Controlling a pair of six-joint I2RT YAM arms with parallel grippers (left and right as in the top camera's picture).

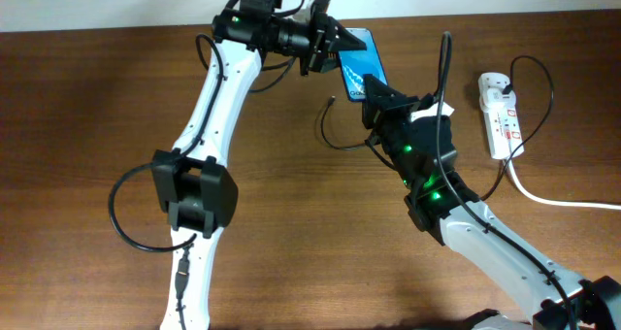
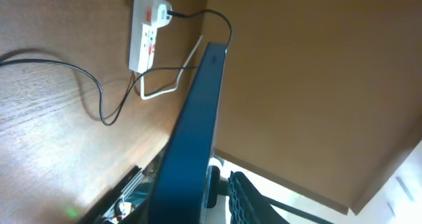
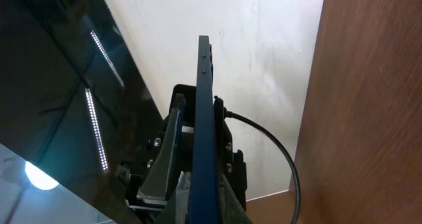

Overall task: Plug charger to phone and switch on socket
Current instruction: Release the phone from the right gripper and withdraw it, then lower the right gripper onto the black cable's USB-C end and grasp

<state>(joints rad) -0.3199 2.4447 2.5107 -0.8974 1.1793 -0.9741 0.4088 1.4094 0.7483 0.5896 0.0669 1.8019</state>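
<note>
The phone (image 1: 361, 66), blue screen up, is held off the table at the back centre. My left gripper (image 1: 335, 49) is part open around its far end and my right gripper (image 1: 374, 89) is shut on its near end. It shows edge-on between the jaws in the left wrist view (image 2: 198, 118) and in the right wrist view (image 3: 203, 85). The charger's thin black cable (image 1: 325, 131) loops on the table left of the right gripper, its plug tip lying free just below the phone. The white socket (image 1: 500, 116) lies at the right, also in the left wrist view (image 2: 144, 39), with a plug in it.
A thick white cord (image 1: 553, 199) runs from the socket to the right edge. The charger cable arcs round the socket and passes under my right arm. Bare wood lies at the left and front of the table.
</note>
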